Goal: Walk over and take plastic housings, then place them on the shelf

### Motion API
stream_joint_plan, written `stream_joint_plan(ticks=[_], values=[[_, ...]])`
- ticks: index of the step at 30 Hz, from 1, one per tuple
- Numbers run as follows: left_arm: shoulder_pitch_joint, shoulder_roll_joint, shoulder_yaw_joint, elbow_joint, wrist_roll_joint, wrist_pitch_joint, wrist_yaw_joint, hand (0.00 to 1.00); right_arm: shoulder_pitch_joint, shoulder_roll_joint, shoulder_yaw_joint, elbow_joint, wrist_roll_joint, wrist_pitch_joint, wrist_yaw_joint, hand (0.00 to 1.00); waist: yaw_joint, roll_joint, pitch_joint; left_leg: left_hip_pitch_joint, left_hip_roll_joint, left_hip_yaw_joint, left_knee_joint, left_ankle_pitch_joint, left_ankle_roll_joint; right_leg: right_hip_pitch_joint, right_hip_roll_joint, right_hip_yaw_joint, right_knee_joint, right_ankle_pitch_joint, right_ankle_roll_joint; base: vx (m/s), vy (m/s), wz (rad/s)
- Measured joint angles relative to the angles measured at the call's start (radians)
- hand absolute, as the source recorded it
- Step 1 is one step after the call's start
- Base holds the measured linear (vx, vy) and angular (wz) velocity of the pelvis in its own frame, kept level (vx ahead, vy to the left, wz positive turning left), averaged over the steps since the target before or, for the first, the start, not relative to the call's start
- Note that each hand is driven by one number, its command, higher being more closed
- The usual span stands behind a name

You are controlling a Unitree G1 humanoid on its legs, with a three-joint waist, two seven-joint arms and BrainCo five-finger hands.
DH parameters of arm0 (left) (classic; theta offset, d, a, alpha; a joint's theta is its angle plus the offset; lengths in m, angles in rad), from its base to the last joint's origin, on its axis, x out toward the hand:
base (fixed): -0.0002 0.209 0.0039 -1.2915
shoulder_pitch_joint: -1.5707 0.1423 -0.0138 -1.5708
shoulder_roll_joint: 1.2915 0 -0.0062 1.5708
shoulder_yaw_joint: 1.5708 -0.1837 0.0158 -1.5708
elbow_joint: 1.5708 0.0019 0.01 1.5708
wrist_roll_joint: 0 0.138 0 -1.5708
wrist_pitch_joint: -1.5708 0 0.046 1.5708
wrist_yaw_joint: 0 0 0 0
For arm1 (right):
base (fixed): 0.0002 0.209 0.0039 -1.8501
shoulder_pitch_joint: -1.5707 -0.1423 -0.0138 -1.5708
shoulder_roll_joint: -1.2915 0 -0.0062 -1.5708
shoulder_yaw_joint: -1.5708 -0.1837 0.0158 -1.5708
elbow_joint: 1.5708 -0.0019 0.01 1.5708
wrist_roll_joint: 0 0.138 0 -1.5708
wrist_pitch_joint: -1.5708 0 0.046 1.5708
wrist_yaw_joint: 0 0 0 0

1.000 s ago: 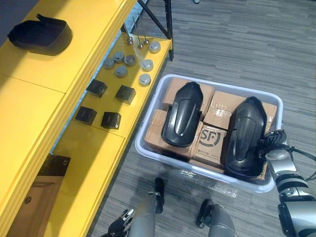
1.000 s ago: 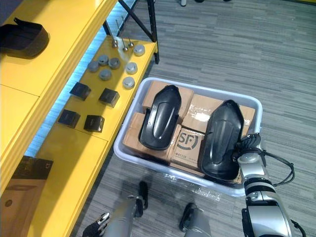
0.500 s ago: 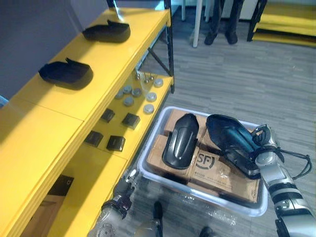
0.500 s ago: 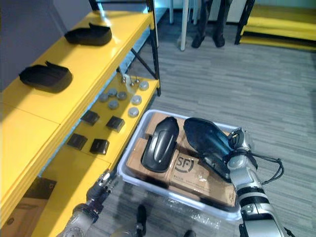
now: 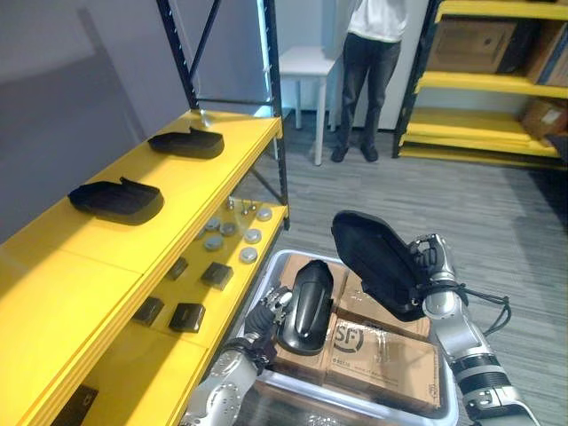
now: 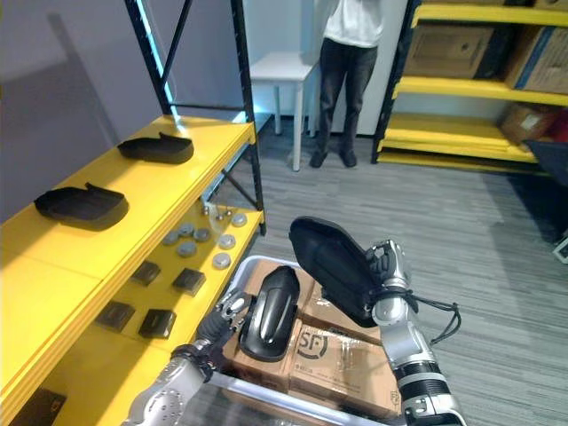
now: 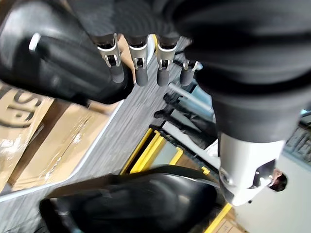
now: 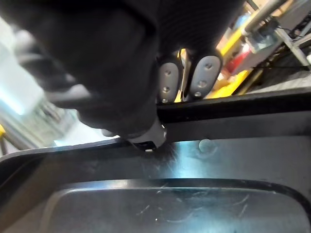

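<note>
My right hand [image 5: 432,269] is shut on the edge of a black plastic housing [image 5: 376,261] and holds it tilted in the air above the bin; in the right wrist view its fingers [image 8: 167,82] curl over the housing's rim [image 8: 194,194]. A second black housing [image 5: 303,307] lies on cardboard boxes [image 5: 382,355] in the pale bin [image 5: 280,258]. My left hand [image 5: 266,318] is beside that housing, and its straight fingers [image 7: 138,68] rest against the shell [image 7: 48,53]. Two more housings [image 5: 186,142] [image 5: 117,197] lie on the yellow top shelf [image 5: 53,266].
The lower yellow shelf carries small black boxes [image 5: 216,275] and grey discs [image 5: 232,235]. A person [image 5: 371,62] stands at the back by a white table [image 5: 306,62]. More yellow racking [image 5: 479,80] with boxes lines the far right. Grey carpet lies between.
The camera has tilted up. My right hand has lifted its housing out of the bin into the air. My left hand has come up to the housing left in the bin.
</note>
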Motion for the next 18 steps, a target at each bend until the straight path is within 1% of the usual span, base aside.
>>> stream_joint_plan(ticks=[1, 3, 4, 5, 6, 7, 8, 9, 10, 11, 12, 13, 15, 16, 18], values=[[-0.006, -0.005, -0.004, 0.014, 0.001, -0.007, 0.006, 0.00, -0.001, 0.006, 0.010, -0.005, 0.005, -0.001, -0.001, 1.00, -0.001, 0.000, -0.001, 0.005, 0.001, 0.006, -0.004, 0.003, 0.000, 0.000, 0.001, 0.004, 0.000, 0.000, 0.000, -0.05, -0.009, -0.20], [-0.037, -0.023, -0.026, 0.087, 0.012, -0.041, 0.035, 0.00, -0.001, 0.038, 0.047, -0.028, 0.036, -0.002, -0.001, 1.00, -0.006, 0.000, -0.003, 0.009, 0.010, 0.018, -0.006, 0.007, -0.001, -0.004, 0.011, 0.020, -0.004, 0.006, -0.007, -0.08, -0.023, -0.20], [-0.046, -0.028, -0.029, 0.108, 0.021, -0.043, 0.044, 0.00, -0.001, 0.043, 0.059, -0.030, 0.043, -0.003, 0.000, 1.00, -0.006, 0.000, -0.003, 0.008, 0.013, 0.020, -0.008, 0.008, -0.002, -0.005, 0.014, 0.023, -0.008, 0.009, -0.009, -0.08, -0.030, -0.17], [-0.062, -0.035, -0.040, 0.149, 0.032, -0.056, 0.050, 0.00, -0.001, 0.055, 0.081, -0.031, 0.058, -0.005, 0.003, 1.00, -0.005, 0.000, -0.007, 0.007, 0.020, 0.024, -0.009, 0.011, -0.003, -0.006, 0.022, 0.029, -0.017, 0.017, -0.012, -0.08, -0.032, -0.14], [-0.068, -0.041, -0.051, 0.173, 0.042, -0.072, 0.056, 0.00, -0.001, 0.069, 0.096, -0.031, 0.063, -0.005, 0.006, 1.00, -0.006, 0.000, -0.009, 0.006, 0.024, 0.029, -0.009, 0.012, -0.004, -0.008, 0.027, 0.032, -0.021, 0.020, -0.015, -0.08, -0.037, -0.15], [-0.076, -0.048, -0.062, 0.206, 0.050, -0.100, 0.070, 0.00, -0.001, 0.086, 0.118, -0.031, 0.084, -0.005, 0.018, 1.00, -0.006, 0.000, -0.013, 0.006, 0.030, 0.031, -0.009, 0.015, -0.005, -0.007, 0.033, 0.035, -0.027, 0.026, -0.019, -0.06, -0.030, -0.09], [-0.078, -0.051, -0.061, 0.212, 0.051, -0.105, 0.071, 0.00, -0.001, 0.088, 0.122, -0.031, 0.088, -0.005, 0.020, 1.00, -0.006, 0.000, -0.014, 0.005, 0.031, 0.031, -0.009, 0.015, -0.005, -0.007, 0.034, 0.035, -0.029, 0.028, -0.019, -0.05, -0.027, -0.05], [-0.083, -0.058, -0.061, 0.227, 0.052, -0.124, 0.075, 0.00, -0.001, 0.096, 0.132, -0.031, 0.097, -0.005, 0.025, 1.00, -0.006, 0.000, -0.016, 0.004, 0.034, 0.031, -0.009, 0.017, -0.005, -0.007, 0.038, 0.035, -0.034, 0.032, -0.021, -0.04, -0.023, -0.04], [-0.093, -0.065, -0.062, 0.243, 0.049, -0.160, 0.076, 0.00, -0.001, 0.113, 0.147, -0.031, 0.104, -0.005, 0.031, 1.00, -0.006, -0.001, -0.017, 0.003, 0.039, 0.034, -0.009, 0.019, -0.007, -0.008, 0.043, 0.039, -0.038, 0.036, -0.023, -0.05, -0.033, -0.06], [-0.097, -0.065, -0.063, 0.244, 0.048, -0.176, 0.076, 0.00, 0.000, 0.120, 0.154, -0.031, 0.110, -0.006, 0.034, 1.00, -0.005, -0.001, -0.018, 0.003, 0.042, 0.037, -0.009, 0.020, -0.008, -0.009, 0.046, 0.042, -0.039, 0.038, -0.024, -0.04, -0.025, -0.12], [-0.104, -0.066, -0.067, 0.248, 0.048, -0.216, 0.073, 0.00, 0.000, 0.132, 0.174, -0.031, 0.121, -0.007, 0.040, 1.00, -0.005, -0.001, -0.021, 0.002, 0.044, 0.040, -0.009, 0.022, -0.011, -0.009, 0.050, 0.048, -0.048, 0.045, -0.025, -0.03, -0.019, -0.10], [-0.110, -0.066, -0.071, 0.252, 0.048, -0.236, 0.069, 0.00, 0.001, 0.139, 0.183, -0.030, 0.126, -0.008, 0.045, 1.00, -0.005, -0.001, -0.025, 0.000, 0.045, 0.041, -0.009, 0.023, -0.012, -0.009, 0.052, 0.049, -0.055, 0.048, -0.025, -0.02, -0.019, -0.09], [-0.142, -0.068, -0.102, 0.267, 0.048, -0.294, 0.055, 0.00, 0.012, 0.159, 0.219, -0.029, 0.146, -0.010, 0.057, 1.00, -0.006, -0.002, -0.036, -0.005, 0.047, 0.041, -0.009, 0.028, -0.012, -0.008, 0.056, 0.049, -0.070, 0.058, -0.028, 0.00, 0.000, 0.00], [-0.149, -0.072, -0.108, 0.269, 0.047, -0.308, 0.044, 0.00, 0.016, 0.164, 0.229, -0.029, 0.147, -0.012, 0.061, 1.00, -0.006, -0.002, -0.039, -0.007, 0.047, 0.041, -0.009, 0.028, -0.012, -0.009, 0.056, 0.049, -0.071, 0.059, -0.028, 0.00, 0.000, 0.00], [-0.154, -0.080, -0.110, 0.282, 0.005, -0.359, 0.023, 0.00, 0.024, 0.191, 0.231, -0.015, 0.169, -0.023, 0.058, 1.00, -0.006, -0.003, -0.051, -0.008, 0.047, 0.040, -0.009, 0.031, -0.011, -0.009, 0.056, 0.048, -0.071, 0.060, -0.028, 0.00, 0.000, 0.00]])
